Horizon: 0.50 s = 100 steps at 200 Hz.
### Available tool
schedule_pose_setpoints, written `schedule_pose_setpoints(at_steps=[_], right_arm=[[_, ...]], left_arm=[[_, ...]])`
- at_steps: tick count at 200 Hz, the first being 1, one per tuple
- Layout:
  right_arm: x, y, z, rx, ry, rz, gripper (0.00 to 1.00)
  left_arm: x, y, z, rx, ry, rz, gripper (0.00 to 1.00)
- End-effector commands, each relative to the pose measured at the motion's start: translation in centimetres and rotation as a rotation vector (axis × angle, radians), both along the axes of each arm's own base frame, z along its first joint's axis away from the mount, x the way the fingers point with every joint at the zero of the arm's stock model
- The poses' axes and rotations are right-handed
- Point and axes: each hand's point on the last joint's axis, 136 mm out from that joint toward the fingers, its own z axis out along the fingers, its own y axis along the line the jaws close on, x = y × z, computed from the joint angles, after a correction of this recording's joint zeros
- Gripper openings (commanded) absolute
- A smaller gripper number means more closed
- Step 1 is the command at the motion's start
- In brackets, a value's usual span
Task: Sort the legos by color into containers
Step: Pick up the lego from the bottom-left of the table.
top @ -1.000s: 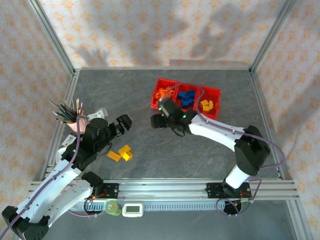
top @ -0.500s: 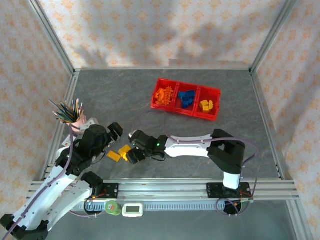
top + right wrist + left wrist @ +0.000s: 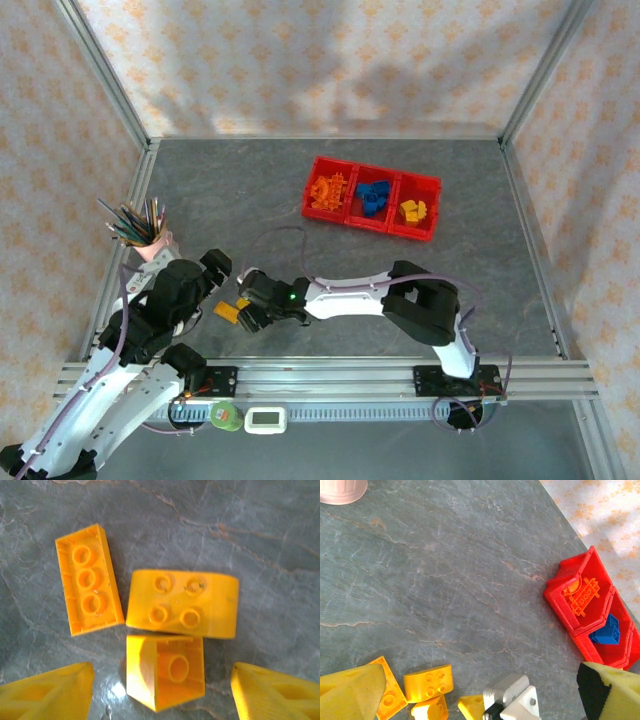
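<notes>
Three yellow legos lie close together on the grey table. In the right wrist view they are a flat plate [image 3: 89, 580], a curved four-stud brick [image 3: 182, 604] and a hollow brick [image 3: 165, 672] on its side. My right gripper [image 3: 162, 695] is open just above them, with its fingers either side of the hollow brick and not touching it. From above, the right gripper [image 3: 245, 313] covers most of the pile [image 3: 227, 311]. My left gripper [image 3: 213, 268] is open just behind the pile, holding nothing. The red containers [image 3: 432, 200] hold orange [image 3: 328, 190], blue [image 3: 374, 197] and yellow [image 3: 413, 210] legos.
A pink cup of coloured pencils [image 3: 150, 240] stands at the left, close to the left arm. Metal frame posts and patterned walls enclose the table. Open grey table [image 3: 330, 255] lies between the pile and the containers [image 3: 555, 592].
My right arm has swung from beside the containers to the near left and come down over the yellow legos. The left gripper has drawn back to the left, away from the pile.
</notes>
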Motion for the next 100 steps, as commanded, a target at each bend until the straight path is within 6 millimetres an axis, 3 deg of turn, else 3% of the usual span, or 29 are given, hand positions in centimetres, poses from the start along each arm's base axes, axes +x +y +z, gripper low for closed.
schedule_pose_setpoints(at_steps=[1, 69, 100], right_arm=[[0.7, -0.1, -1.1, -0.067, -0.054, 0.001, 0.68], [0.2, -0.2, -3.0, -0.133, -0.051, 0.022, 0.57], [0.4, -0.8, -2.9, -0.149, -0.07, 0.003, 0.48]], left_arm=[[-0.5, 1.2, 0.6, 0.02, -0.005, 0.047, 0.99], [-0.6, 1.4, 0.7, 0.015, -0.017, 0.055, 0.99], [-0.6, 1.4, 0.7, 0.014, -0.018, 0.055, 0.99]])
